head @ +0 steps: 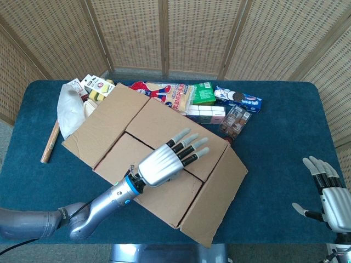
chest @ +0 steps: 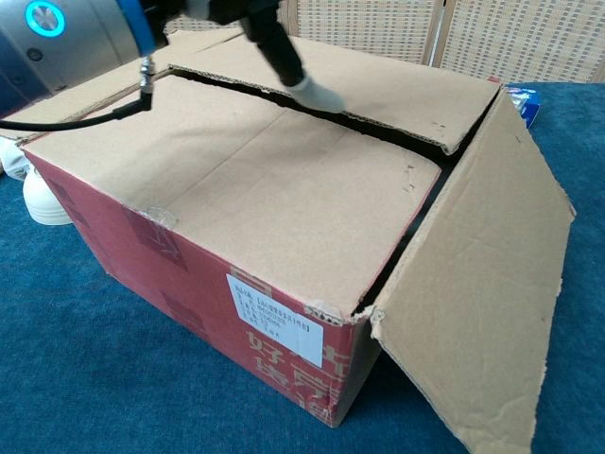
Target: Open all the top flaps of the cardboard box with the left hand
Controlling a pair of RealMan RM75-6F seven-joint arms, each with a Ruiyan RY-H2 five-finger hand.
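The cardboard box (head: pixel 159 164) stands mid-table, its side red (chest: pixel 189 284) in the chest view. Two outer flaps lie folded outward: one to the back left (head: pixel 104 123), the other to the front right (head: pixel 216 200) (chest: pixel 482 284). Two inner flaps lie flat over the top, the far one (head: pixel 170 123) (chest: pixel 378 85) and the near one (head: pixel 137 181) (chest: pixel 284 208), with a dark seam between them. My left hand (head: pixel 164 161) is spread over that seam and holds nothing; one fingertip (chest: pixel 317 95) sits at the gap. My right hand (head: pixel 329 192) is held open above the table at the far right.
Snack packs and cartons (head: pixel 203 98) line the table's back edge behind the box. A white bag (head: pixel 68 107) and a wooden stick (head: pixel 49 142) lie at the back left. Blue cloth (head: pixel 279 153) covers the table. A woven screen (head: pixel 192 33) stands behind.
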